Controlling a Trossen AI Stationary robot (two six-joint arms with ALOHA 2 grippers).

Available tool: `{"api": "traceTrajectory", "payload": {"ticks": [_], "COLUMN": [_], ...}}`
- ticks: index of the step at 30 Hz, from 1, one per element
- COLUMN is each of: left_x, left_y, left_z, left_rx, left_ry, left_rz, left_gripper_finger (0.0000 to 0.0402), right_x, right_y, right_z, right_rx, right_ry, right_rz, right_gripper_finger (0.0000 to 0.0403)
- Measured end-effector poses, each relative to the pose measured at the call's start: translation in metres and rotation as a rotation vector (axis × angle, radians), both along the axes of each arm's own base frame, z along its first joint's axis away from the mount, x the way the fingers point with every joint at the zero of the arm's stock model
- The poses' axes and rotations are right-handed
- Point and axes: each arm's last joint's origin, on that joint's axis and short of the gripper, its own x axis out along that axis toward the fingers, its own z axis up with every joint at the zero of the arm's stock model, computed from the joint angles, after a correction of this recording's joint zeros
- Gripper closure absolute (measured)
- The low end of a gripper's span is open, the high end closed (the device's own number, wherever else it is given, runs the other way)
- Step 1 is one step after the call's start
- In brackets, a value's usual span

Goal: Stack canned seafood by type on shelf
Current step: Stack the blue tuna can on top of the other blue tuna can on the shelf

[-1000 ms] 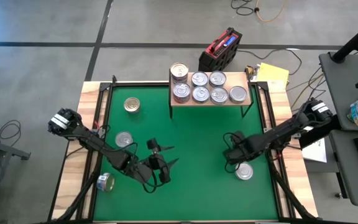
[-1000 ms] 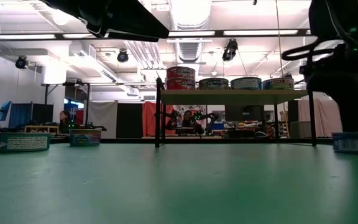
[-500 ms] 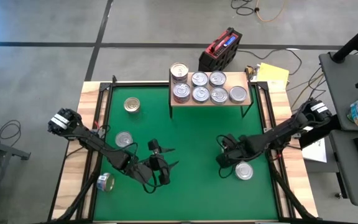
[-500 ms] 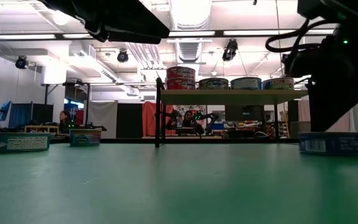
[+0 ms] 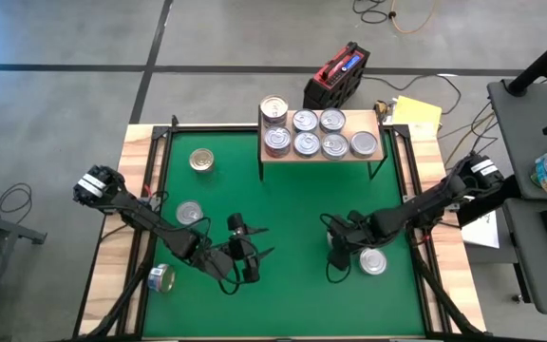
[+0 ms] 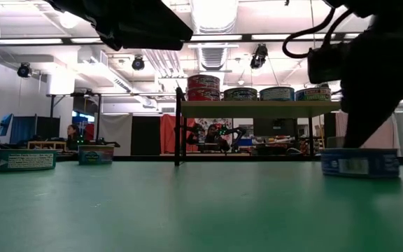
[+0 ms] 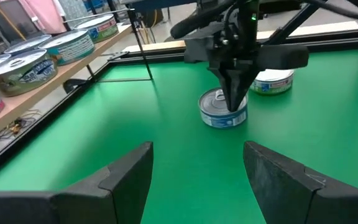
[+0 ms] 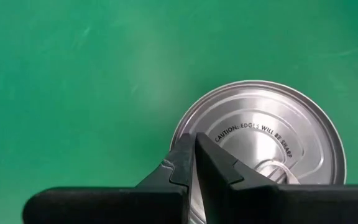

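Several tins of canned seafood stand on the shelf (image 5: pixel 367 119), two of them stacked at its left end (image 5: pixel 273 107). My right gripper (image 8: pixel 195 142) is shut, points down, and has its tips on a silver-topped, blue-labelled tin (image 7: pixel 224 110) on the green mat. The gripper hides this tin in the high view. A second tin (image 5: pixel 373 260) stands just to its right. My left gripper (image 7: pixel 197 180) hangs open at the near left (image 5: pixel 245 252), facing that tin, with nothing between its fingers. My right gripper sets its shut fingertips (image 8: pixel 182 155) on the tin's lid (image 8: pixel 216 124), just inside the rim and away from the pull tab. The fingers come from above, slanting down. The tin stands upright with its bottom on the mat (image 6: pixel 359 162).
A gold-topped tin (image 5: pixel 201 160) and a silver one (image 5: pixel 189 213) stand on the mat's left half. One tin (image 5: pixel 161 277) lies at the left wooden border. The mat's middle, between the two grippers and the shelf legs, is open green surface.
My right gripper, staying shut, has gone toward the table's left and slightly toward the near edge, tipping to point more steeply down. The tin under it has slid along the mat toward the left. My left gripper has kept its place.
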Motion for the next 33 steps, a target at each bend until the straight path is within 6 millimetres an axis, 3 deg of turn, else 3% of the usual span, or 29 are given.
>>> {"api": "traceTrajectory", "payload": {"ticks": [4, 11, 14, 21, 29, 33], "left_x": [0.002, 0.007, 0.008, 0.021, 0.057, 0.071], "left_y": [0.002, 0.009, 0.01, 0.007, -0.006, 0.0], "left_z": [0.0, 0.0, -0.001, -0.009, -0.016, -0.024], "left_rx": [-0.014, -0.05, -0.056, -0.023, 0.076, 0.111], "left_ry": [0.002, 0.007, 0.005, 0.023, 0.086, 0.136], "left_rz": [-0.018, -0.044, -0.039, -0.04, -0.11, -0.087], "left_gripper_finger": [0.0169, 0.0169, 0.0169, 0.0169, 0.0169, 0.0169], "right_x": [0.0, -0.001, 0.001, -0.011, -0.036, -0.044], "right_y": [0.007, 0.011, 0.012, 0.005, -0.008, -0.011], "right_z": [0.004, 0.034, 0.053, 0.075, 0.078, 0.073], "right_rx": [0.014, -0.05, -0.035, -0.036, -0.073, -0.088], "right_ry": [0.025, 0.023, -0.018, 0.0, 0.133, 0.187], "right_rz": [0.139, 0.197, 0.162, 0.109, -0.12, -0.204], "right_gripper_finger": [0.0391, 0.0391, 0.0391, 0.0391, 0.0391, 0.0391]}}
